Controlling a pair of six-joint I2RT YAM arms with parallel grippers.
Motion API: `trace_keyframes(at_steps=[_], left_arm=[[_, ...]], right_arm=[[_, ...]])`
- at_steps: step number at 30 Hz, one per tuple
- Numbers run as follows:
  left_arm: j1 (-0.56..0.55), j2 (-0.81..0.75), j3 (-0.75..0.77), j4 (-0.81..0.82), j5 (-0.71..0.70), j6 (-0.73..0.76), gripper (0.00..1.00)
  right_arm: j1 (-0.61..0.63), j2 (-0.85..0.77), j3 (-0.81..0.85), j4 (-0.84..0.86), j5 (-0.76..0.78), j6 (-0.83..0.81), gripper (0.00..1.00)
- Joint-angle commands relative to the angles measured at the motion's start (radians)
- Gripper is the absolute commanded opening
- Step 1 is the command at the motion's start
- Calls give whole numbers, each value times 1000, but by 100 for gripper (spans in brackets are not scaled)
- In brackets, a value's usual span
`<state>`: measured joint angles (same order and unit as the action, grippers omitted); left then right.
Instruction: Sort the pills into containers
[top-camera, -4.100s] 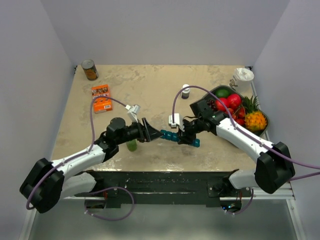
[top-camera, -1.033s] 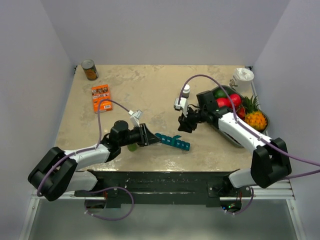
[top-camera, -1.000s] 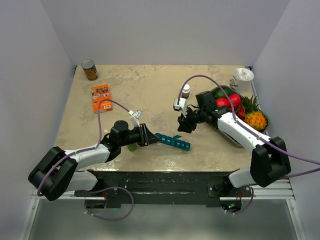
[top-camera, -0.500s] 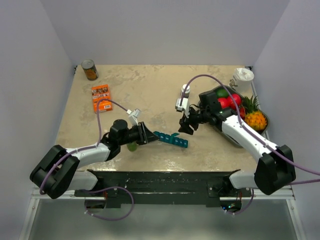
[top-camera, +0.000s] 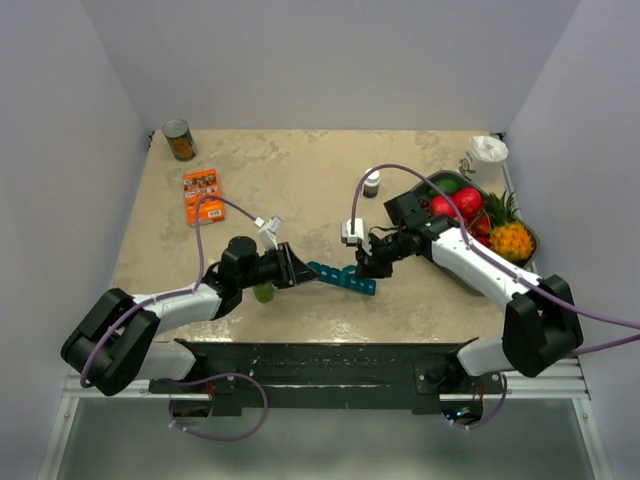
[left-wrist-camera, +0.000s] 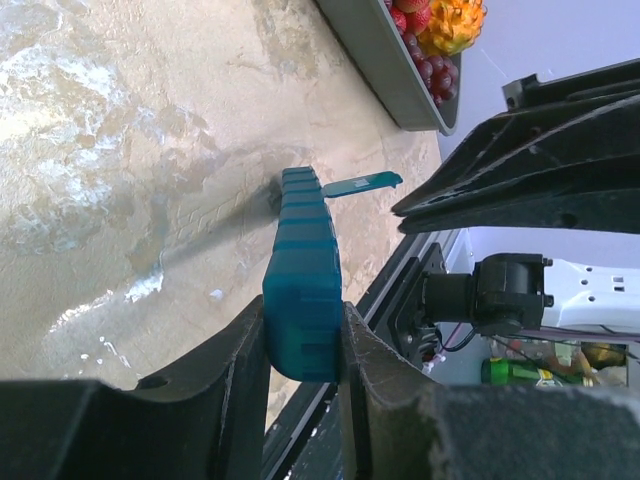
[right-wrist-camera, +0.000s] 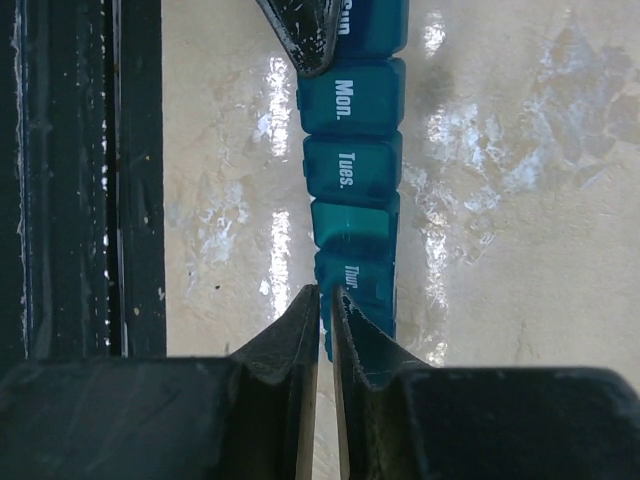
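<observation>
The teal pill organiser (top-camera: 343, 279) is a strip of small lidded compartments, held just above the table near the front. My left gripper (top-camera: 305, 270) is shut on its left end; in the left wrist view the organiser (left-wrist-camera: 305, 240) sits between the fingers of my left gripper (left-wrist-camera: 303, 318), with one lid (left-wrist-camera: 360, 182) swung open near the far end. My right gripper (top-camera: 364, 270) is by the open lid. In the right wrist view the right gripper (right-wrist-camera: 325, 298) has its jaws almost together at the edge of the "Thur." compartment of the organiser (right-wrist-camera: 352, 165). No pills show.
A small dark bottle with a white cap (top-camera: 371, 183) stands behind the right gripper. A grey fruit tray (top-camera: 424, 185) is at the right, a white cup (top-camera: 487, 152) behind it. An orange box (top-camera: 202, 195) and a can (top-camera: 180, 140) are back left. A green object (top-camera: 263, 292) lies under the left arm.
My right gripper is still close to the organiser. My left gripper has kept hold of the organiser, almost still.
</observation>
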<state>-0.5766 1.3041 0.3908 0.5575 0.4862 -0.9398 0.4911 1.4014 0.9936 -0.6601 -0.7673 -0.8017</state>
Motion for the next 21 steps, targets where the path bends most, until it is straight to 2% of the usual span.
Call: trace_keyframes(at_steps=[1,7,9,15,21], left_arm=[[4,3,42,47,21,38,0],[4,12,34,55,60,64,0],[3,21,36,53,71,73,0],[4,49,39,59,83,82,0],[3,66,57,58,49,82,0]], right_arm=[[17,21,20,83,68,86,12],[18,18,10,244,221,232,15],[20,22,8,272,226,248,19],[38,93,23,240,197,239,23],[40,68,25,234,206,239,27]])
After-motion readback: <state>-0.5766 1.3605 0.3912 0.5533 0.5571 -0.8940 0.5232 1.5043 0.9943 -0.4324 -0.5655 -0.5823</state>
